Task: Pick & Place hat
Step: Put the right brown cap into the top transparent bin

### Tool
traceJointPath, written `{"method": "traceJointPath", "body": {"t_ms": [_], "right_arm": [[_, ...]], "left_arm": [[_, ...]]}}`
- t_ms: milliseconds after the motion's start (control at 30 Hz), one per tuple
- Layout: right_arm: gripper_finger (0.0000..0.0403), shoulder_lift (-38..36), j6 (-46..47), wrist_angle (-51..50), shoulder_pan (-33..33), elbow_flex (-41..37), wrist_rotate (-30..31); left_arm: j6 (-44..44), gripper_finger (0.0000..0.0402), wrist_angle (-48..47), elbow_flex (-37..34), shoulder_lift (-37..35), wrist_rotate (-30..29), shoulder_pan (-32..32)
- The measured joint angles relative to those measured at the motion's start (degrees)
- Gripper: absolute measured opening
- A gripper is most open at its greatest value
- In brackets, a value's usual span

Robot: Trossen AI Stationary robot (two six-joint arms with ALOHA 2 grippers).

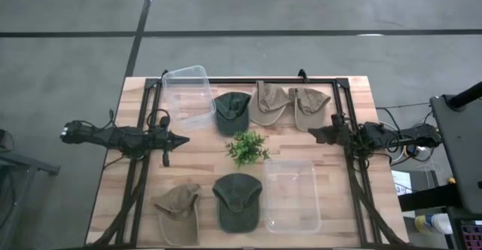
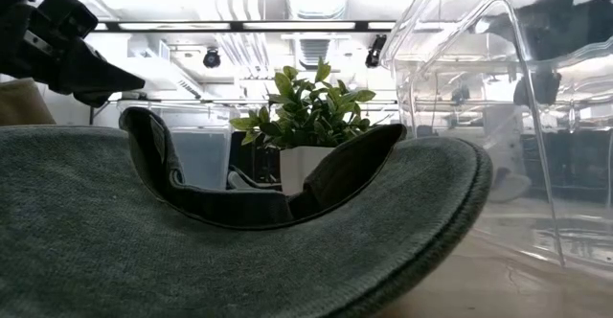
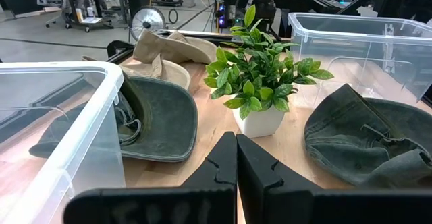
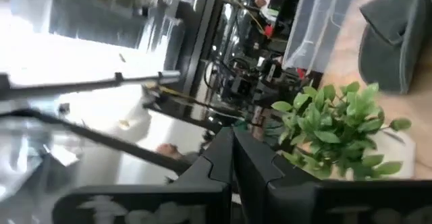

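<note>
Hats lie untouched around both closed, empty pincers: a green cap (image 1: 232,112) beyond the left pincer (image 1: 181,138), tan caps (image 1: 290,103) near the right pincer (image 1: 312,135). Reaching could topple the potted plant (image 1: 246,147) or snag a clear bin (image 1: 187,96).

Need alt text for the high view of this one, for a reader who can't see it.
Overhead view of a wooden table holding five caps, three along the far edge and two near the front, around a small potted plant. Two clear plastic bins sit empty, one far left, one front right. The left tool and right tool hang shut at either side, holding nothing.
</note>
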Motion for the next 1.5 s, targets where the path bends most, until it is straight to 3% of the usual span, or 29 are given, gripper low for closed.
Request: {"method": "traceJointPath", "body": {"t_ms": [200,433,600,767,867,1033,1300,1500], "right_arm": [[0.0019,3.40,6.57,2.63,0.09,-0.02,-0.19],[0.0082,11.80,2.42,15.85,0.12,0.00,-0.51],[0.0140,17.68,1.22,16.42,0.09,3.04,-1.30],[0.0167,23.17,-4.47,13.54,0.09,10.25,-3.50],[0.0168,26.39,-4.96,3.91,0.08,17.37,-3.65],[0.0156,32.72,-4.00,-21.03,-1.48,32.88,-2.91],[0.0144,45.82,-3.07,-63.91,-3.22,57.28,4.39],[0.0155,55.37,0.31,-87.70,-5.69,68.12,5.70]], "left_arm": [[0.00,0.0000,0.00,0.00,0.00,-0.02,0.00],[-0.01,0.0000,0.00,0.00,0.00,-0.01,-0.01],[-0.02,0.0000,0.00,0.00,0.00,0.01,-0.02],[-0.01,0.0000,0.00,0.00,0.00,-0.01,-0.01],[0.00,0.0000,0.02,0.00,0.00,0.00,0.00],[-0.01,0.0000,0.00,0.00,0.00,-0.01,-0.01],[0.00,0.0000,0.00,0.00,0.00,-0.02,0.00],[0.00,0.0000,0.00,0.00,0.02,-0.02,0.00]]}}
